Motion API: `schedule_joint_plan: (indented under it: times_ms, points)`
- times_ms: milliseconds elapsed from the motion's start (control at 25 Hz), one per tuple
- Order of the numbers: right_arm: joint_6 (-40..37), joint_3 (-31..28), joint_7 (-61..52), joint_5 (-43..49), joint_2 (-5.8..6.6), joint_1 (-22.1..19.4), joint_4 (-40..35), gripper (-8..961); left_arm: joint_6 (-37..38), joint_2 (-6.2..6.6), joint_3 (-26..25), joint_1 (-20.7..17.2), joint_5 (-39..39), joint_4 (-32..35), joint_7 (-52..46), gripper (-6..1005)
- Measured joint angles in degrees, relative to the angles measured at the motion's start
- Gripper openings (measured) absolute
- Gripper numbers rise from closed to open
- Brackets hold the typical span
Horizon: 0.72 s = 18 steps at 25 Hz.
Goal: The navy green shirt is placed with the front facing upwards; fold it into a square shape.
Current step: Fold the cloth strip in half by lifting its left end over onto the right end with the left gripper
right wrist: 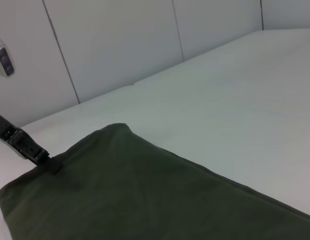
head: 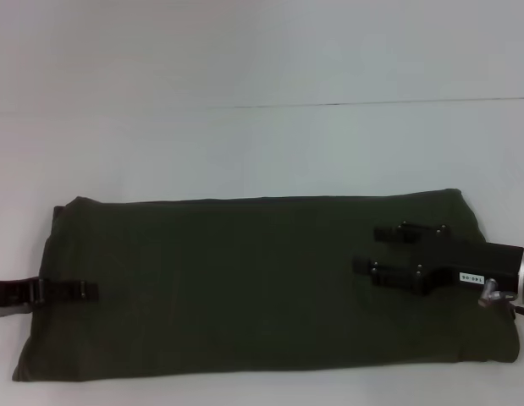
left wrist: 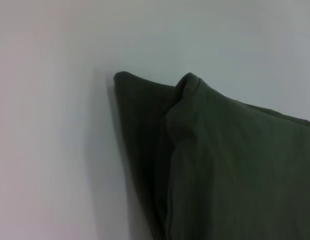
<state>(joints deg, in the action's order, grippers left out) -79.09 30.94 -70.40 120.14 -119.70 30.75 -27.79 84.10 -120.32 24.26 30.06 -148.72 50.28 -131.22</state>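
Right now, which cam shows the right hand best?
Head view. The right hand reaches in over the navy green shirt, both fingers apart and fully visible from above. The right wrist view shows only shirt and table, none of its own fingers; the hand at its edge is the left one. The left wrist view shows only shirt and table.

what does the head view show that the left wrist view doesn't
Only the head view shows both grippers over the shirt: the right gripper reaches in over the right end with its fingers apart, and the left gripper sits at the left edge. It also shows the shirt as one long folded band.

Only the left wrist view shows one corner up close, with layers of cloth stacked and a fold ridge.

Both show the dark green shirt on the pale table.
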Motion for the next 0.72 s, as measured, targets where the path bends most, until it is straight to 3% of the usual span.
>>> schedule_joint_plan:
  times_ms: [600,720]
  points:
    - [0.1,0.0,0.0,0.0,0.00,-0.1,0.4,765,0.4,0.11,0.1,1.5,-0.1,-2.2,0.5,786]
    - [0.1,0.0,0.0,0.0,0.00,-0.1,0.4,765,0.3,0.13,0.1,1.8,-0.1,-2.2,0.5,673]
